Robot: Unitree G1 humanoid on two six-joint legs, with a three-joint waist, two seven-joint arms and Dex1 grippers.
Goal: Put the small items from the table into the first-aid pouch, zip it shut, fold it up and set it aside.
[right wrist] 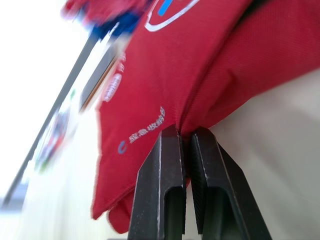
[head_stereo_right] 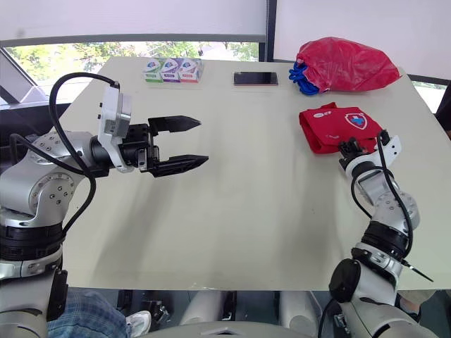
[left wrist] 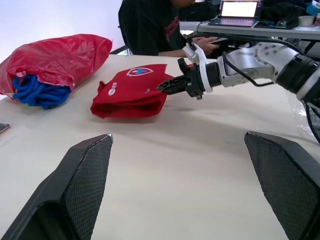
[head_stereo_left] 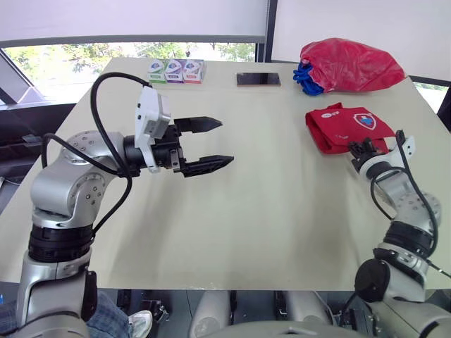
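While right fingers (right wrist: 165, 155) pinch pouch (head_stereo_left: 342, 127), red bag (head_stereo_left: 352, 63) (phone (head_stereo_left: 258, 79) nearby) behind.

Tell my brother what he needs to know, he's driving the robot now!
Left gripper: open, empty, hovering over the table.
Right gripper: shut on the near edge of the red first-aid pouch, which lies folded on the robot's right.
Done, by the look of it: pouch folded. The zip is hidden.
Left: set the pouch aside and let go. Three small boxes sit at the far edge, outside the pouch; check whether they belong inside.
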